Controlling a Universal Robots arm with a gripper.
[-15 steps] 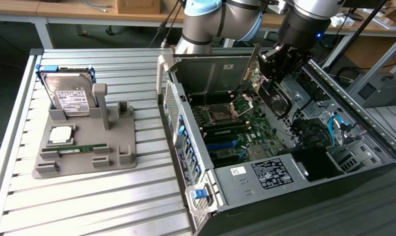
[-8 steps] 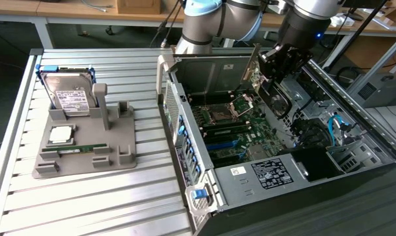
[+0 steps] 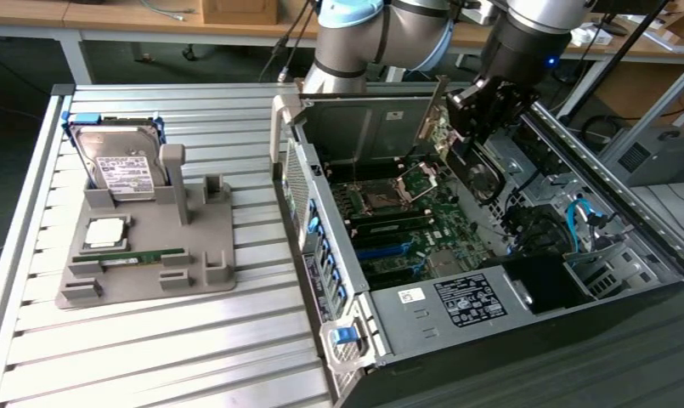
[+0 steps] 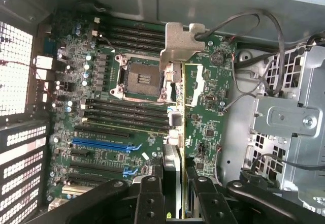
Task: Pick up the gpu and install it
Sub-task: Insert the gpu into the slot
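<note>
Gripper [image 4: 176, 188] fingers clasp the gpu [image 4: 203, 112] along its edge, holding it upright over the motherboard [image 4: 106, 132] inside the open computer case [image 3: 432, 331]. Farther off, on the slatted surface [image 3: 149, 340], a grey holder [image 3: 206, 255] carries a hard drive [image 3: 121, 166].

Card [image 3: 435, 134]: dk green w/ silver bracket. Motherboard [image 3: 404, 246]: green, blue slots. Drive [image 3: 121, 166], upper left of the exterior view: silver, white label. Holder [image 3: 149, 263]: grey. Table [image 3: 149, 365]: pale, ribbed stripes.

hard drive [image 3: 123, 166] — propped in grey stand [image 3: 195, 280] | RAM stick [image 3: 144, 255] flat | open case [image 3: 301, 183]
</note>
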